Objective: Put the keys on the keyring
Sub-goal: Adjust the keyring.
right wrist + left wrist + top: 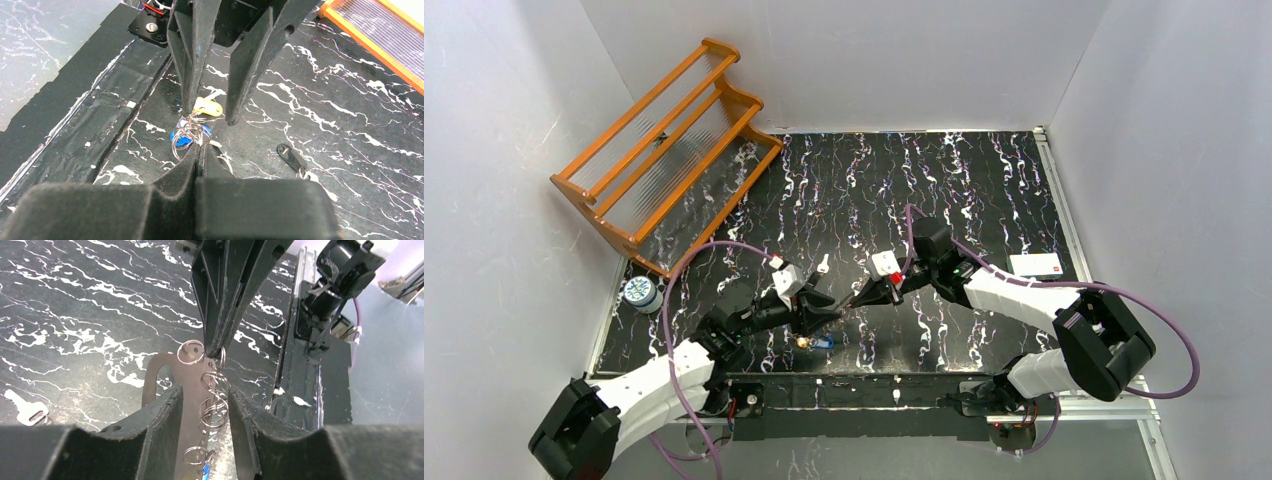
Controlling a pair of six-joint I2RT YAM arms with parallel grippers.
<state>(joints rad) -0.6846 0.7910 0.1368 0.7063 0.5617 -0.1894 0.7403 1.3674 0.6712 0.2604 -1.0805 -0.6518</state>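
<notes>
The keyring (187, 385), a flat loop that looks dark here, hangs between my two grippers and carries several wire split rings (214, 407). My right gripper (200, 147) is shut on the loop's end and also shows from the other side (216, 347). My left gripper (205, 390) is open, its fingers either side of the loop without pinching it. A blue key (182, 137) and the brass key (207, 106) lie on the table, by its near edge (814, 342). A white key (25, 410) and a black key (291, 156) lie loose on the table.
An orange wooden rack (664, 150) stands at the back left. A small round tin (641, 293) sits by the left edge. A white card with a red mark (1035, 265) lies at the right. A taped rail (854, 385) runs along the near edge.
</notes>
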